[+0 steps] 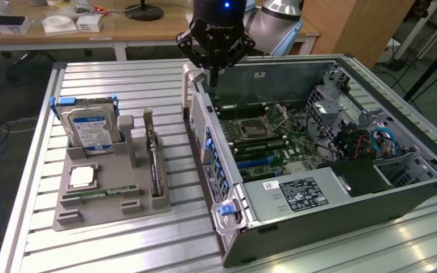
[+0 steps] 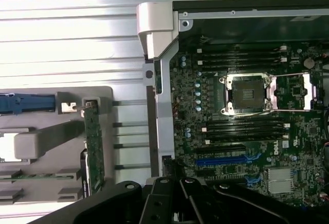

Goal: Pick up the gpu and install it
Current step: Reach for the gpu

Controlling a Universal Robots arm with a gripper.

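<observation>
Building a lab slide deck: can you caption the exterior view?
Shut robot hand hovers above the open computer case; the gpu stands on edge in the gray holder beside it.

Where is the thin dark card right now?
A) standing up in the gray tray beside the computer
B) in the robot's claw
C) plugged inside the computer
A: the gpu stands on edge in the gray tray, while the shut gripper over the computer case holds nothing.

My slatted metal bench (image 1: pixel 112 79) bears a grey parts holder (image 1: pixel 100 216), on the exterior view's left, beside an open computer case (image 1: pixel 340 219).
</observation>
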